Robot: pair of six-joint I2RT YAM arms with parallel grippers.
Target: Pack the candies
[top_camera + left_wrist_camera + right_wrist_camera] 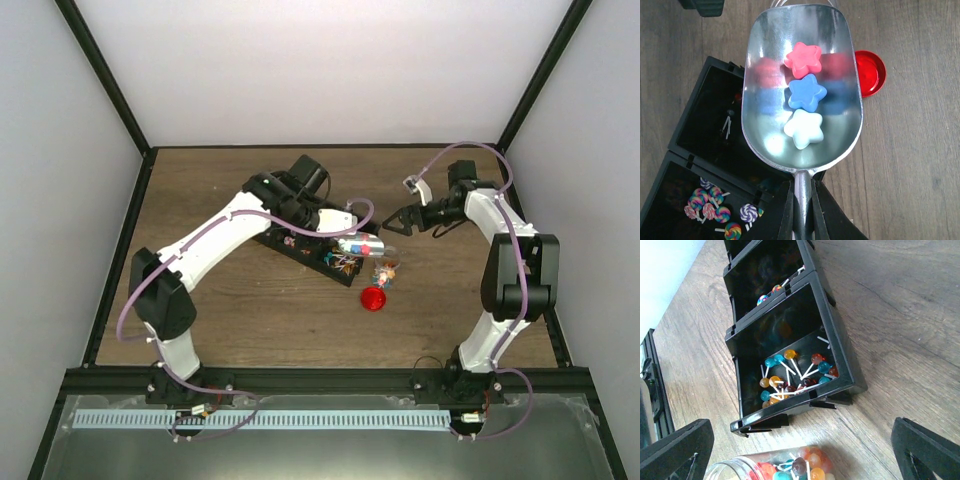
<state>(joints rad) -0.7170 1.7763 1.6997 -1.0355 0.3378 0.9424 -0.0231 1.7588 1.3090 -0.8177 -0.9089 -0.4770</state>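
1. Candies [805, 92]: three stars, pink, blue and white, lie in a row in the metal scoop [767, 135], which is held over the edge of the black tray [695, 130].
2. The left end effector [802, 215] is clamped on the scoop's handle.
3. The right end effector [800, 450] is spread wide and grips nothing, near a clear jar [785, 467] holding more candies beside the tray.
4. Lollipops [790, 377] lie in tray compartments; a red lid [871, 72] rests on the table [920, 165].

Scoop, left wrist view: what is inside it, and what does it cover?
Three star candies lie in the scoop: pink, blue, white. It covers part of the black tray and of the red lid; anything beneath is hidden.
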